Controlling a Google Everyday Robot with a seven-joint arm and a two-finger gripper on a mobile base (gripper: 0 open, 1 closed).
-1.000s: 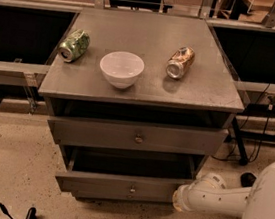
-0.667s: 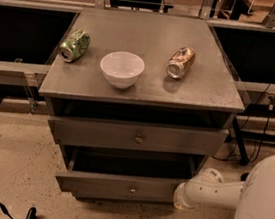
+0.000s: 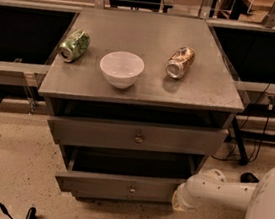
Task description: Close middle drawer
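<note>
camera view: gripper (image 3: 178, 199) at right end of the open middle drawer (image 3: 107, 184), grip state i cannot tell; pushing step, next i'd drive the front straight in.

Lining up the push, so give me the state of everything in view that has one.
middle drawer: pulled out, open.
top drawer: slightly open.
bottom drawer: looks shut.
gripper: at the middle drawer's right front corner.
green can: on its side.
copper can: on its side.
bowl: upright, empty.
</note>
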